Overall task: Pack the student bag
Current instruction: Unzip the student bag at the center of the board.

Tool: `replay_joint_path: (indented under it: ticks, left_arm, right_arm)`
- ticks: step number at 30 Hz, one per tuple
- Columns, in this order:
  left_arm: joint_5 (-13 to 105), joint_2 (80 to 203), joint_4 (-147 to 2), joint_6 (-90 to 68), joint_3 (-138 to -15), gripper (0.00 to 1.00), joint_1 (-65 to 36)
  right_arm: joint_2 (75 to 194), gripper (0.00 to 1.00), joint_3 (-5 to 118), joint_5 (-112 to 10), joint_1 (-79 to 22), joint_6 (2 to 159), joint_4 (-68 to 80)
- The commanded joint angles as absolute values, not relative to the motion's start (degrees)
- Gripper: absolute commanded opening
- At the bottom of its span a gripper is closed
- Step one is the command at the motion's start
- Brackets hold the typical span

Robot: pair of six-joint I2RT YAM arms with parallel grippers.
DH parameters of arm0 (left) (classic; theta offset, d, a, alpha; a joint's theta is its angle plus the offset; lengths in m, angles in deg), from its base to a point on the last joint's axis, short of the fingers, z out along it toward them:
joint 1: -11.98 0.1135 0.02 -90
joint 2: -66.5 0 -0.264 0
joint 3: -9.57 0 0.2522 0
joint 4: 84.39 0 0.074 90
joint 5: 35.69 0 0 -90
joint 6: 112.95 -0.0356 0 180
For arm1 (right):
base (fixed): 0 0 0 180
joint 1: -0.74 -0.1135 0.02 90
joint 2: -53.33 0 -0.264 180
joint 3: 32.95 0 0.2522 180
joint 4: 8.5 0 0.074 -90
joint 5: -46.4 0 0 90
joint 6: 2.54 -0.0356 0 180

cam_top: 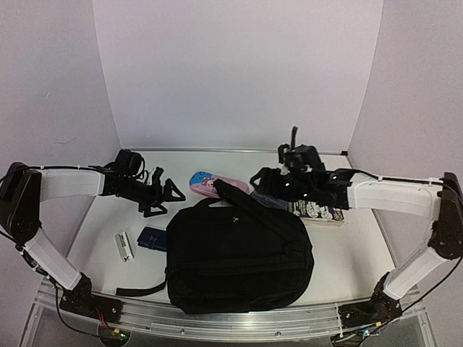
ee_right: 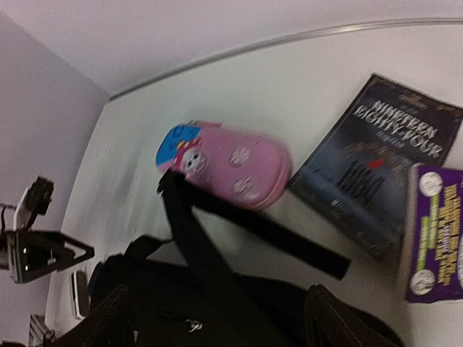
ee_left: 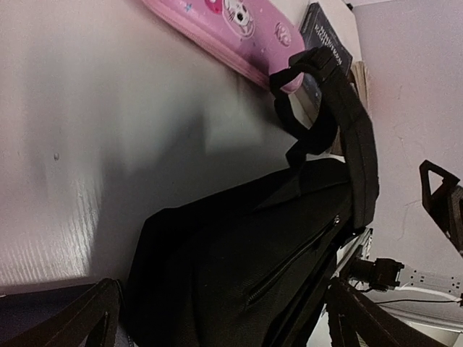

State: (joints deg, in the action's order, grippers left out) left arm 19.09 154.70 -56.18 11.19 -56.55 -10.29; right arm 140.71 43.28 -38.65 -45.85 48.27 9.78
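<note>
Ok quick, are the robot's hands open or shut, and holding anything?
Left gripper: open, holding nothing.
Right gripper: open over the bag, holding nothing.

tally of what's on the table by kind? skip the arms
black backpack: 1
books: 2 (Nineteen Eighty-Four, purple book)
pink pencil case: 1
dark blue pouch: 1
small white item, kind unclear: 1
Total: 6
</note>
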Motion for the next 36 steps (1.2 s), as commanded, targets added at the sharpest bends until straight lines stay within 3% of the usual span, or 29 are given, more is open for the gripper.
replay_joint_path:
  ticks: [1,4,11,16,20,36]
  left_arm:
    - [21.27,156.59,-54.06,11.19,-57.52,0.94,-12.82]
    - [21.47,158.26,-53.74,11.96,-56.89,0.79,-14.23]
    - [21.06,160.13,-55.18,13.67,-56.3,0.32,-17.11]
    - [21.76,159.9,-56.5,14.45,-55.46,0.1,-17.9]
    - [21.59,159.06,-58.88,14.89,-54.2,0.01,-18.24]
    - [18.35,158.3,-64.61,15.13,-52.15,0.0,-19.13]
  right_arm:
    - [146.89,0.7,48.54,-38.88,-51.02,46.05,10.45]
    - [150.98,0.67,50.83,-39.33,-53.66,45.45,10.44]
    - [157.07,0.56,52.57,-40.16,-56.01,40.41,10.42]
    - [158.27,0.49,51.19,-37.93,-57.53,35.37,10.53]
    - [158.84,0.48,49.7,-36.31,-58.17,31.85,10.51]
    - [164.52,0.43,50.82,-35.0,-58.21,27.48,9.52]
